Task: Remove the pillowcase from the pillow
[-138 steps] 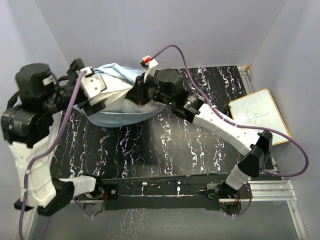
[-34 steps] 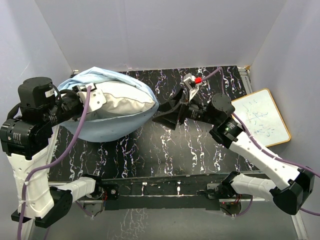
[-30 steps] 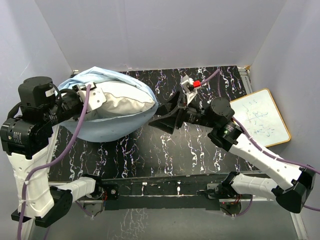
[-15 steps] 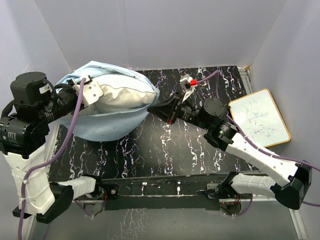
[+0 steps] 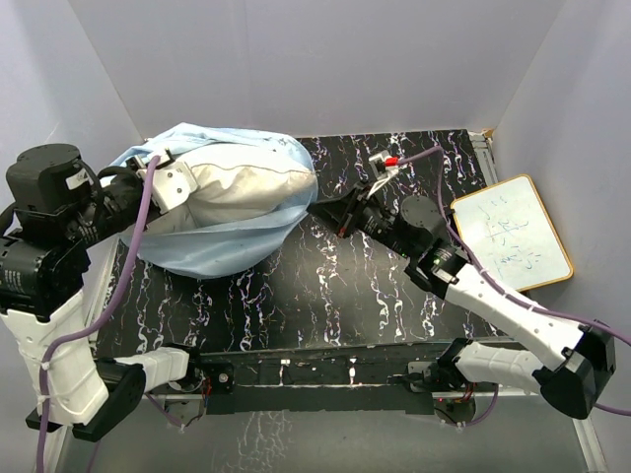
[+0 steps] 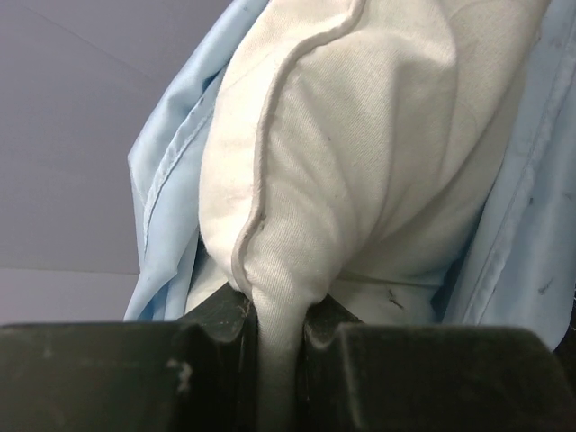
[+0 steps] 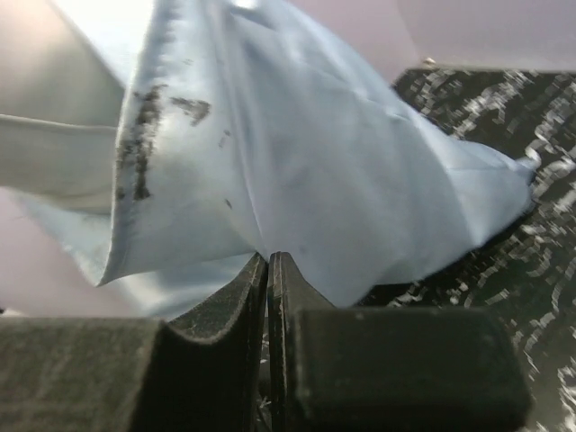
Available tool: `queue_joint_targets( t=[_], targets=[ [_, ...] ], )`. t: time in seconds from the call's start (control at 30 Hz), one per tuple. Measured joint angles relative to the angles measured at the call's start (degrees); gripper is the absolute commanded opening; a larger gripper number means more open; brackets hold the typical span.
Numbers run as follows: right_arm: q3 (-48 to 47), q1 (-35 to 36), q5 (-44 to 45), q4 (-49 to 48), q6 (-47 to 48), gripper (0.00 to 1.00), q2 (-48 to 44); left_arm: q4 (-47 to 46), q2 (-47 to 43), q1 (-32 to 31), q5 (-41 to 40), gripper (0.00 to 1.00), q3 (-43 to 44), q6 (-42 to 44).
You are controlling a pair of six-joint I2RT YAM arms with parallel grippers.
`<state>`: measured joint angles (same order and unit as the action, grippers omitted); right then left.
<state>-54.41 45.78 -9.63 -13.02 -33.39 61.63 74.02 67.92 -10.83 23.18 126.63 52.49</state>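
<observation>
Left tool [image 6: 274, 317] clamps a piped corner of the plump off-white pillow [image 6: 378, 153]; right tool [image 7: 268, 270] pinches a fold of the limp, likely slippery pale-blue fabric pillowcase [image 7: 333, 180].

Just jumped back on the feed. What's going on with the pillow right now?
The left gripper is clamped on a corner of the plump off-white pillow, holding it at the far left of the black marbled table. The right gripper pinches an edge of the pale light-blue fabric pillowcase. The case is not off yet: it wraps most of the pillow, with one off-white face showing.
</observation>
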Motion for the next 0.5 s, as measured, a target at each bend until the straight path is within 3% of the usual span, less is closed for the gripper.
queue_joint_targets(
  t=[0.2, 0.43, 0.5],
  targets=[
    [3.6, -5.1, -0.9, 1.7, -3.0, 0.08, 3.7, -0.1, -0.8, 0.7, 0.8, 0.0, 1.3, 0.0],
    [4.5, -2.3, -3.8, 3.5, -3.9, 0.08, 11.1, -1.0, -2.0, 2.5, 3.1, 0.0, 1.3, -1.5],
    [4.6, -1.2, -3.9, 5.0, -3.4, 0.21, 12.2, -1.5, -2.1, 3.1, 3.9, 0.0, 1.3, -2.0]
  ],
)
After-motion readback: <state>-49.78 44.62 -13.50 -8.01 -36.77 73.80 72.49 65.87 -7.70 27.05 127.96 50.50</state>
